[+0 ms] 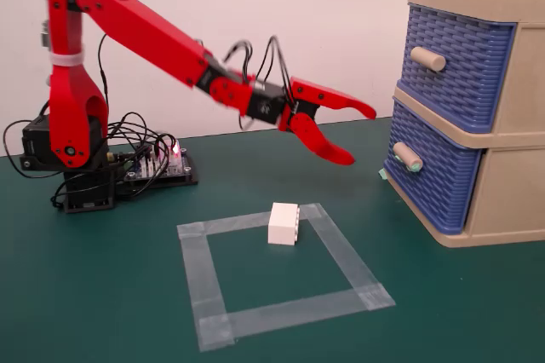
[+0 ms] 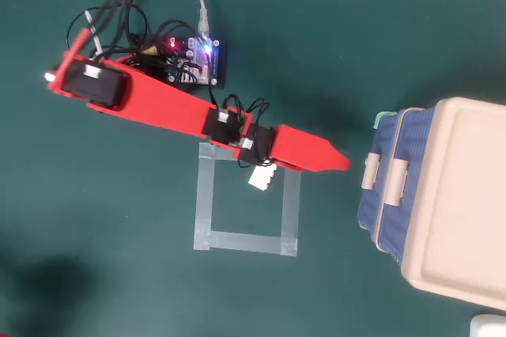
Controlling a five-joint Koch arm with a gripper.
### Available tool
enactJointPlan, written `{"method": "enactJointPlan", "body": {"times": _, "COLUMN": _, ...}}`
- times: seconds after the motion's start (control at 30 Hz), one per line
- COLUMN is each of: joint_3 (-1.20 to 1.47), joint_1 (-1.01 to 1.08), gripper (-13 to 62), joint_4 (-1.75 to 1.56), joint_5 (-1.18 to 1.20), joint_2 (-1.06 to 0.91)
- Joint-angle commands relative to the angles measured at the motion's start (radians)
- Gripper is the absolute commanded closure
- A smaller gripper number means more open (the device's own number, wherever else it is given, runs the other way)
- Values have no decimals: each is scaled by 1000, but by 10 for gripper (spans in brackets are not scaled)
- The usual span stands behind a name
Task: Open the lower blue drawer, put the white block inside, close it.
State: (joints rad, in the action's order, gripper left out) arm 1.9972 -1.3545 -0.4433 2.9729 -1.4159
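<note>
We find the gripper (image 1: 358, 135) partly open and empty, held in the air above the white block (image 1: 283, 223), short of the lower blue drawer (image 1: 430, 177), which is shut.

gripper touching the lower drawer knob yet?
Apart. In the fixed view the open gripper hangs in the air left of the knob, with green table visible between them.
</note>
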Motion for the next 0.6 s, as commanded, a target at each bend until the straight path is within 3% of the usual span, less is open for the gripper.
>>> {"method": "enactJointPlan", "body": {"times": 0.0, "joint_3": -26, "joint_1": -23, "gripper": 178, "joint_4": -288, "joint_5": 66, "joint_2": 55}}
{"method": "enactJointPlan", "body": {"times": 0.4, "joint_3": -327, "joint_1": -54, "gripper": 219, "joint_4": -337, "joint_5": 31, "joint_2": 383}}
{"method": "enactJointPlan", "body": {"times": 0.57, "joint_3": -474, "joint_1": -67, "gripper": 301, "joint_4": -265, "joint_5": -9, "joint_2": 469}}
